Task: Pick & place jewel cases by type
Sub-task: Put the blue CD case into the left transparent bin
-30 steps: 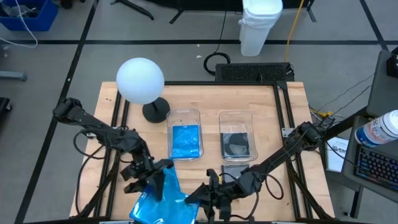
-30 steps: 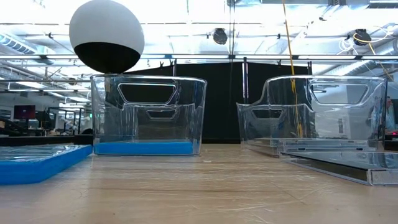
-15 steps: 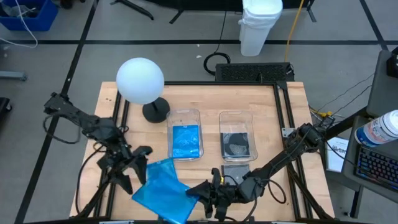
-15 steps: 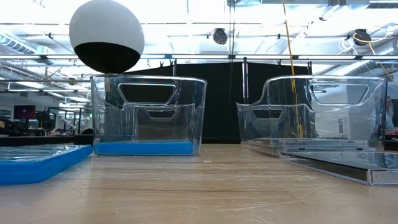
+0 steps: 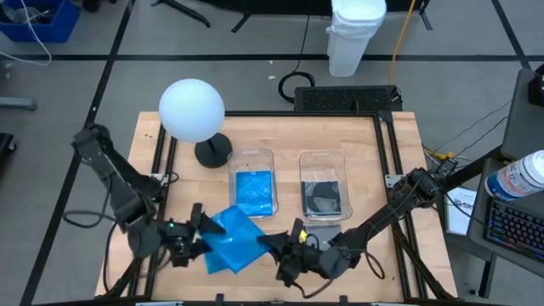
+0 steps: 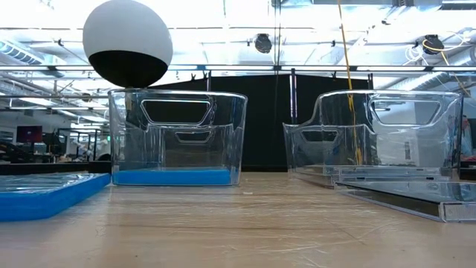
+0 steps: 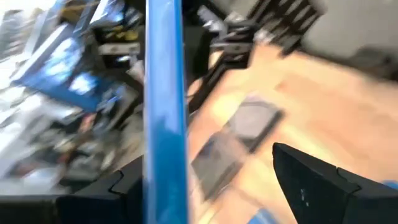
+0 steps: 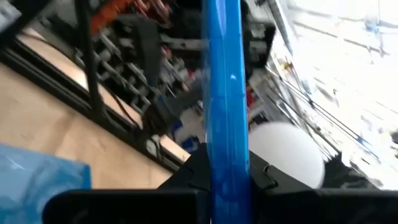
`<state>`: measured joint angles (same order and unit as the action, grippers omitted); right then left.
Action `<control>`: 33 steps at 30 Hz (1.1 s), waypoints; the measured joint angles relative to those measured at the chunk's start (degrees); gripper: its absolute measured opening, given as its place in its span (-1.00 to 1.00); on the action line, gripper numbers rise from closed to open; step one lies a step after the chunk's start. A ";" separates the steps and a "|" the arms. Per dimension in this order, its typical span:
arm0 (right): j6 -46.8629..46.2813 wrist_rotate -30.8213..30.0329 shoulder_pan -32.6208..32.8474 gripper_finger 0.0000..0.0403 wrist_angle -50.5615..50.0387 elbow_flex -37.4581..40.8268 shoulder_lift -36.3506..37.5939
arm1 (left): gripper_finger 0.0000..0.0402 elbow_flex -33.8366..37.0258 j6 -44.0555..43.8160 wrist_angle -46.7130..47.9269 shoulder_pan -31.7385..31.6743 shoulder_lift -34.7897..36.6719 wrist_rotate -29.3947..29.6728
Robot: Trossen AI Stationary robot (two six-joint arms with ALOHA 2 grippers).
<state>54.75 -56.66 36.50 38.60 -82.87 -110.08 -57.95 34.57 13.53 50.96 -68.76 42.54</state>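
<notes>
While both arms are hanging out near the bottom of the overhead frame, only the right one is gripping a blue jewel case. The right gripper (image 5: pixel 270 246) is sitting bottom center, fingers clamped on a blue case (image 8: pixel 225 93) that's showing edge-on in its wrist view. The left gripper (image 5: pixel 202 231) is sitting just left of it, and its blue case (image 7: pixel 165 106) is standing edge-on against one finger, though the fingers aren't actually pinching it. Overhead, the blue cases (image 5: pixel 234 238) are filling the gap between the two grippers. Another blue case is lying in the left bin (image 5: pixel 252 159), a dark case in the right bin (image 5: pixel 323 160), and a dark case (image 5: pixel 320 231) is lying flat on the table just below that bin.
</notes>
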 joint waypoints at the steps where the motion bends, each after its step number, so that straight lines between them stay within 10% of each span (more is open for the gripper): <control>1: 0.13 -0.98 -0.04 -0.86 -0.48 0.00 0.00 | 0.46 -0.02 0.00 -0.48 1.00 -0.65 3.12; 7: 0.22 -5.01 0.25 -0.88 -4.29 -0.03 0.02 | 0.47 0.00 -3.49 -0.63 6.41 -0.53 13.71; 33: -8.94 2.92 -2.32 -0.86 -12.78 -0.09 0.11 | -0.50 0.00 -2.08 -3.48 -1.98 -5.26 9.89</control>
<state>45.81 -53.74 34.17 25.82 -82.96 -109.97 -57.95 32.48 10.04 48.98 -74.02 52.42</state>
